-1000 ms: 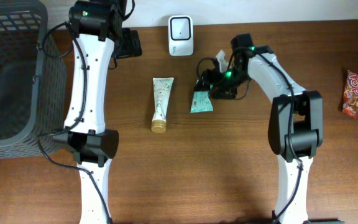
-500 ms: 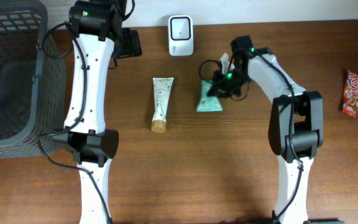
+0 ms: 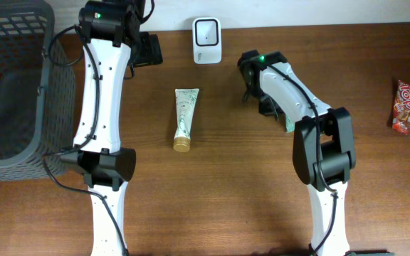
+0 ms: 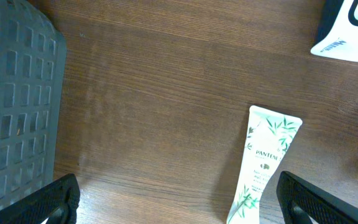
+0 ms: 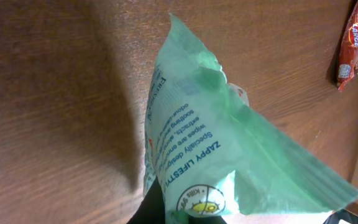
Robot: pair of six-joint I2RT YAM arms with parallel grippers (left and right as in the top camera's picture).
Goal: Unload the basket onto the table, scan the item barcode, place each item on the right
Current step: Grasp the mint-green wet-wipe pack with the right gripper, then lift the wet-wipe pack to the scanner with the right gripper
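My right gripper [image 5: 178,214] clamps the green plastic sachet [image 5: 191,143]; next, its barcode must face the white scanner [image 3: 206,40] at the table's far edge.

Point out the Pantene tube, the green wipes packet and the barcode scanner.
Pantene tube [image 3: 184,117]: overhead view, middle of its body.
green wipes packet [image 5: 188,134]: right wrist view, on its printed face.
barcode scanner [image 3: 206,35]: overhead view, on its dark front window.

mint-green plastic wipes packet [image 5: 191,130]: blue print, yellow round emblem | white squeeze tube [image 3: 184,114]: green leaf sprigs, gold cap | white boxy scanner [image 3: 206,40]: dark window | dark grey plastic basket [image 3: 61,92]: square lattice | brown wooden table [image 3: 226,185]: fine grain | red snack wrapper [image 3: 402,107]: white lettering
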